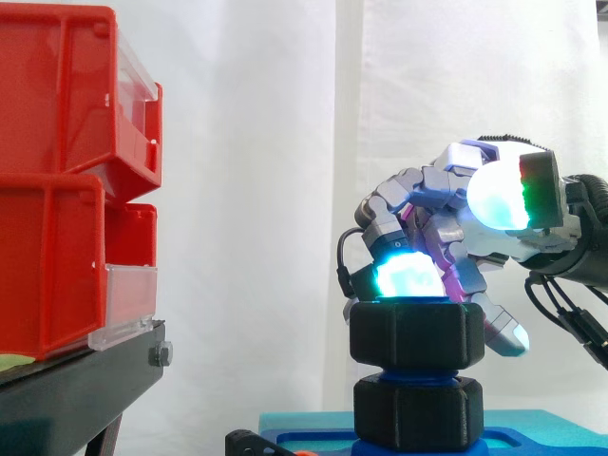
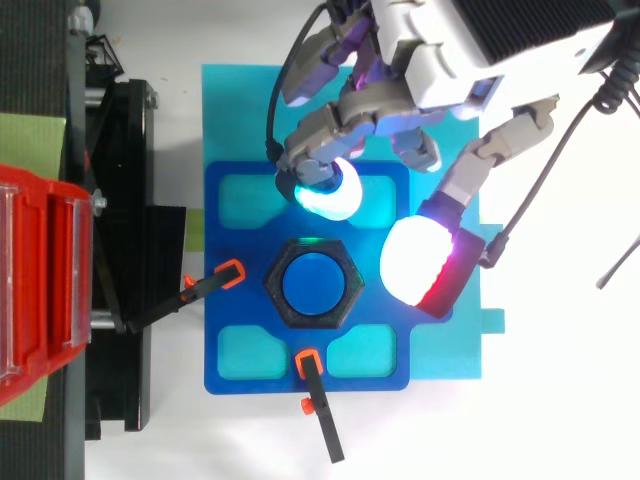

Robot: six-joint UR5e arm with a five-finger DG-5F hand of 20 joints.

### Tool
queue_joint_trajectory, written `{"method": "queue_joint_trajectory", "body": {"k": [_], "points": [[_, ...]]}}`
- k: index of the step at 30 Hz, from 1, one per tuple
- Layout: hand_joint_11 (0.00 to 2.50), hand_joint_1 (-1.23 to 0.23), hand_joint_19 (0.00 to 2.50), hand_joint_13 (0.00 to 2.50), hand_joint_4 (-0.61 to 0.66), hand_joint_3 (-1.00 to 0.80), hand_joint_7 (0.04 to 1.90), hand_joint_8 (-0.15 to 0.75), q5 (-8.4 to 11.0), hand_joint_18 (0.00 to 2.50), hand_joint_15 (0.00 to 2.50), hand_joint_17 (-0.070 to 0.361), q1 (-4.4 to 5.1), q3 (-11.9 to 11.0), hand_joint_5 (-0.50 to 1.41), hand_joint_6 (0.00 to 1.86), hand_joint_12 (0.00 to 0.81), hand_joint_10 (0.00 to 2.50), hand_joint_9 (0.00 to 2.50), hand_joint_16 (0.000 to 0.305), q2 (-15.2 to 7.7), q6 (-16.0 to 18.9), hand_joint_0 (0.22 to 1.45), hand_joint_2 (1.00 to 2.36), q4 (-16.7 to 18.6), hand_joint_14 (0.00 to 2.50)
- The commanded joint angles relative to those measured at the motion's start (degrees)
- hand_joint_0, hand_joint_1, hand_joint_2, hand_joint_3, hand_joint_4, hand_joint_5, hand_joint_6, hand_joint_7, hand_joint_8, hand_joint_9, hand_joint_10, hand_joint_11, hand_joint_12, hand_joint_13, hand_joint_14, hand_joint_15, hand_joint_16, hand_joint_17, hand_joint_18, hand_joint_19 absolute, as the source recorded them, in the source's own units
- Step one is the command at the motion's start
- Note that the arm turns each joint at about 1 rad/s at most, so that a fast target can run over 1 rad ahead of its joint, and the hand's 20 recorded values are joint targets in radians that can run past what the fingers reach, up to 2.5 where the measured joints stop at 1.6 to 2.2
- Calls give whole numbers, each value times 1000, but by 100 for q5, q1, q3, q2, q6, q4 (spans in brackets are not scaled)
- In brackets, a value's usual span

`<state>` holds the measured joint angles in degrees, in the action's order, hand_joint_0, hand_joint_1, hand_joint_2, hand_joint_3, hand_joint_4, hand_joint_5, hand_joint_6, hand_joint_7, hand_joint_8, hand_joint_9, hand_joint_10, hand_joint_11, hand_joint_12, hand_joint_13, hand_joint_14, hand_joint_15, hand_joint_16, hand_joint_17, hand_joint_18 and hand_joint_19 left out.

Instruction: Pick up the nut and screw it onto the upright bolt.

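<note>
The black nut [image 2: 278, 287] sits around the top of the upright blue bolt [image 2: 313, 285], axis vertical, at 7 o'clock from the hand [image 2: 385, 100], which hovers empty, fingers loosely spread, off the nut's 12 and 3 o'clock sides

White table [image 2: 560, 420] underneath it all, and flat on it lies a teal mat [image 2: 232, 100] carrying a blue plate [image 2: 240, 290]. Two black clamps with orange heads bite onto that plate, one [image 2: 232, 274] from the left, the other [image 2: 308, 363] from the bottom edge. At left the black stand [image 2: 125, 200] sits right beside the mat.
</note>
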<state>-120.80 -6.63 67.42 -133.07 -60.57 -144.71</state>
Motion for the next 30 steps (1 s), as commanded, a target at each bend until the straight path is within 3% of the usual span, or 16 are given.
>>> {"method": "queue_joint_trajectory", "body": {"k": [1,4,7,8,9,11,14,19,25,30], "points": [[578,-285,61,1388,62,-500,1207,224,-40,966,276,21,-40,-1,9,802,201,17,1848,9,0,1,504,1000,48,12],[515,-266,11,1249,85,-500,1282,255,-40,859,193,30,-48,-19,4,722,219,17,1699,13,0,19,498,1000,92,9],[424,-254,0,1056,173,-500,1615,273,-40,754,129,42,-57,-106,8,500,233,14,1478,19,0,19,490,1000,66,4],[329,-249,0,884,202,-500,1415,273,-40,590,69,51,-57,-124,-27,503,266,12,1330,23,0,19,485,1000,66,2],[309,-246,0,857,205,-500,1387,268,-31,552,61,52,-48,-142,-33,503,269,9,1290,23,0,19,482,1000,66,2],[57,-236,0,593,263,-500,1093,259,-31,245,0,59,-40,-230,-102,504,300,0,962,26,0,19,469,1000,48,0],[0,-222,0,452,221,-500,859,253,-31,77,0,69,-22,-238,-153,503,316,0,715,31,0,19,459,1000,75,0],[0,-207,0,322,160,-500,682,231,-4,0,0,79,39,-238,-194,502,328,0,523,35,-8,1,451,1000,66,0],[0,-188,0,285,149,-500,655,225,13,0,0,86,101,-230,-198,501,331,0,467,38,0,-7,447,1000,-4,0],[0,-173,0,268,148,-500,651,223,66,0,0,88,206,-230,-197,501,334,0,450,39,0,-60,444,1000,-259,0]]}}
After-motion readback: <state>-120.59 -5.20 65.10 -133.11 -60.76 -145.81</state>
